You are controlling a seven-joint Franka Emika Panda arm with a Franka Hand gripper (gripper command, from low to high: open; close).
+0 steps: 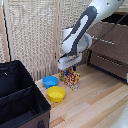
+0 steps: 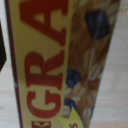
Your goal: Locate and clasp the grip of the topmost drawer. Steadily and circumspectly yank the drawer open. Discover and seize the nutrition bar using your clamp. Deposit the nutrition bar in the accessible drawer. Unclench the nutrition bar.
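In the exterior view, the white-grey arm reaches down from the upper right, and its gripper is directly over the nutrition bar, which stands upright on the wooden table, just beside the blue bowl and behind the yellow bowl. The fingertips seem to be at the top edge of the packet, and the gripper is open, but this view is too small to say if they are closed on it. A wooden drawer unit is at the exterior view's right, well apart from the packet; whether its top drawer is open I cannot judge with certainty. A black box fills the lower left corner. In the wrist view, the packet's yellow face with big red letters and a picture of cereal and berries fills almost the whole picture, very near to the camera; no fingers are visible there. In my judgement the step in hand is the seizing of the bar. The next move calls for a firm closing on the packet, then a lift straight up, so that the bowls are not pushed.
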